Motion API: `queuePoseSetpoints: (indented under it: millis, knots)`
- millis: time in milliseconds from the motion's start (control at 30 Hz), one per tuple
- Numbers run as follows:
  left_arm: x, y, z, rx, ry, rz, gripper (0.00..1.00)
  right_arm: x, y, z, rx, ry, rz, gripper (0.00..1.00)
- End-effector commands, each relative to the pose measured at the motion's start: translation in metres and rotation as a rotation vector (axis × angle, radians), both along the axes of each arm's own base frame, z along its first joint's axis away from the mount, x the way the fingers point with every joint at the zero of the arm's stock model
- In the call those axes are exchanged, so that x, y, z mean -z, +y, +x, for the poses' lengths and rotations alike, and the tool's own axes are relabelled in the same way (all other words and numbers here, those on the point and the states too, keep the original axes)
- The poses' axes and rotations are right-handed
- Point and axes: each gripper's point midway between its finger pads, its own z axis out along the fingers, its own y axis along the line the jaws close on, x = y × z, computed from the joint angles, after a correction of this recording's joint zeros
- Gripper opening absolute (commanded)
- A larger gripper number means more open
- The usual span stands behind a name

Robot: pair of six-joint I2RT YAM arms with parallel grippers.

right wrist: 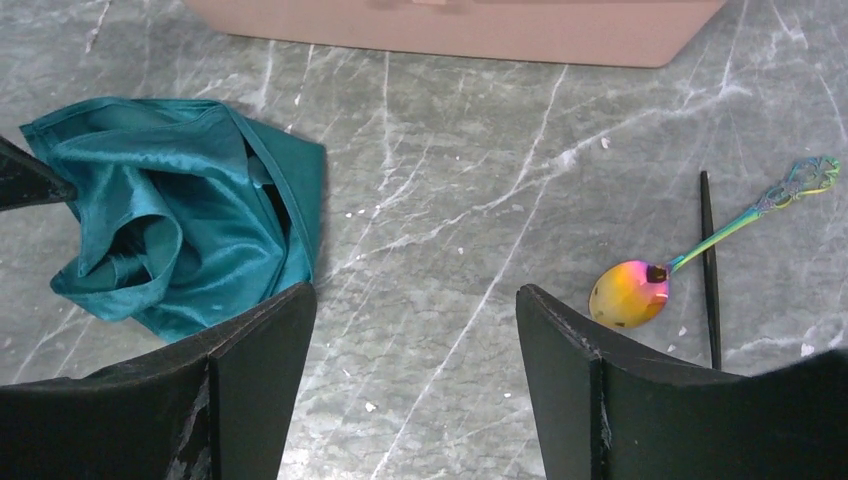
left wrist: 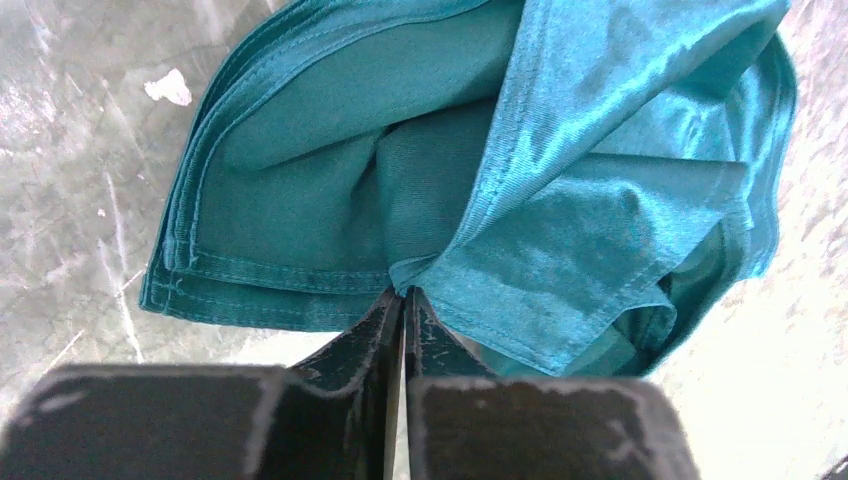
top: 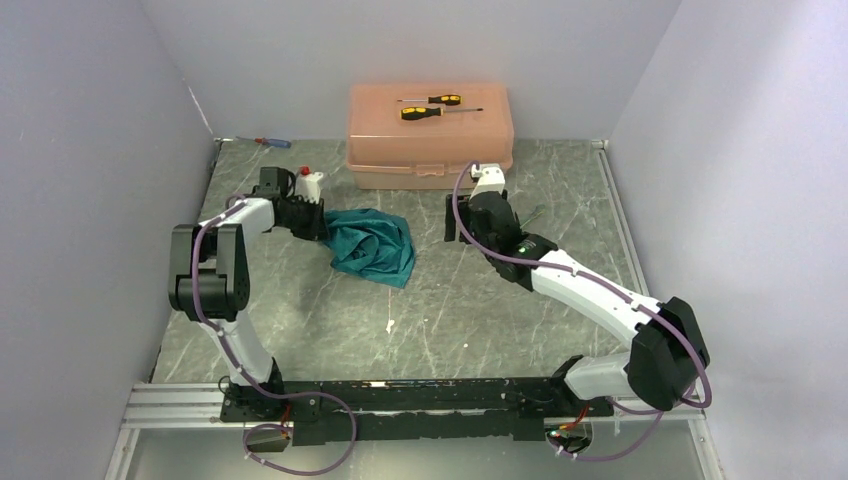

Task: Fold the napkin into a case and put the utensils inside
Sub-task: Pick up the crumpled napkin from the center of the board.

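Observation:
The teal napkin (top: 375,245) lies crumpled left of the table's middle, in loose folds; it also shows in the left wrist view (left wrist: 560,180) and the right wrist view (right wrist: 180,210). My left gripper (top: 318,225) (left wrist: 405,295) is shut on the napkin's left edge, with the cloth bunching from its tips. My right gripper (top: 480,228) (right wrist: 415,300) is open and empty above bare table, between the napkin and the utensils. A spoon (right wrist: 640,285) with an iridescent gold-pink bowl and green handle lies to its right. A thin black utensil (right wrist: 708,260) lies beside the spoon, its near end hidden behind my finger.
A peach plastic box (top: 430,150) stands at the back, with two yellow-and-black screwdrivers (top: 428,111) on its lid; its front wall (right wrist: 450,25) shows in the right wrist view. A small red-and-blue screwdriver (top: 268,142) lies at the back left. Walls enclose the table.

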Motion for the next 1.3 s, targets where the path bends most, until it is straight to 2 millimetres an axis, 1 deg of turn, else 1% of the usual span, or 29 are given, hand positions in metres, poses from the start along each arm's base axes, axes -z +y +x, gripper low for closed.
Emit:
queuePoseSetpoints:
  millis: [0, 133, 267, 300, 367, 500, 567, 600, 667, 700, 767, 867, 933, 1033, 1067, 1133, 1200, 1267]
  knots:
    - [-0.034, -0.013, 0.014, 0.057, -0.073, 0.03, 0.03, -0.038, 0.015, 0.005, -0.052, -0.075, 0.043, 0.76]
    - [-0.086, -0.028, 0.013, 0.092, -0.157, 0.027, 0.03, -0.046, 0.024, 0.008, -0.102, -0.082, 0.029, 0.71]
    - [-0.152, -0.047, 0.009, 0.135, -0.261, 0.019, 0.03, -0.062, 0.037, 0.008, -0.178, -0.106, 0.012, 0.71]
    - [-0.168, -0.051, 0.006, 0.147, -0.281, 0.021, 0.03, -0.07, 0.04, 0.009, -0.201, -0.121, 0.008, 0.73]
    - [-0.199, -0.056, 0.002, 0.167, -0.319, 0.02, 0.03, -0.078, 0.05, 0.009, -0.263, -0.131, -0.004, 0.77]
    - [-0.261, -0.059, -0.008, 0.205, -0.41, 0.031, 0.03, -0.088, 0.065, 0.008, -0.362, -0.134, -0.027, 0.84]
    - [-0.29, -0.059, -0.016, 0.227, -0.464, 0.047, 0.03, -0.088, 0.075, 0.004, -0.421, -0.136, -0.014, 0.9]
    - [-0.3, -0.058, -0.021, 0.24, -0.483, 0.06, 0.03, -0.085, 0.079, 0.001, -0.449, -0.137, -0.005, 0.94]
    - [-0.32, -0.056, -0.03, 0.266, -0.54, 0.096, 0.03, -0.078, 0.087, -0.004, -0.498, -0.135, 0.021, 0.97]
    - [-0.328, -0.054, -0.034, 0.272, -0.561, 0.11, 0.03, -0.075, 0.092, -0.007, -0.523, -0.133, 0.039, 0.99]
    - [-0.337, -0.048, -0.042, 0.286, -0.594, 0.154, 0.03, -0.073, 0.104, -0.015, -0.576, -0.14, 0.084, 1.0]
    - [-0.341, -0.039, -0.05, 0.255, -0.596, 0.187, 0.03, -0.08, 0.125, -0.026, -0.631, -0.205, 0.091, 1.0]
    - [-0.346, -0.039, -0.054, 0.22, -0.592, 0.168, 0.03, -0.081, 0.137, -0.03, -0.639, -0.215, 0.071, 1.0]
    - [-0.355, -0.043, -0.054, 0.159, -0.584, 0.104, 0.03, -0.088, 0.154, -0.038, -0.607, -0.252, 0.047, 1.0]
    - [-0.359, -0.045, -0.054, 0.145, -0.587, 0.082, 0.03, -0.088, 0.162, -0.046, -0.617, -0.276, 0.052, 1.0]
    - [-0.366, -0.047, -0.054, 0.121, -0.595, 0.051, 0.03, -0.084, 0.182, -0.065, -0.651, -0.314, 0.059, 1.0]
    - [-0.369, -0.047, -0.053, 0.103, -0.6, 0.043, 0.03, -0.074, 0.195, -0.068, -0.656, -0.307, 0.062, 1.0]
    - [-0.369, -0.045, -0.05, 0.085, -0.598, 0.049, 0.03, -0.066, 0.207, -0.064, -0.65, -0.284, 0.068, 0.99]
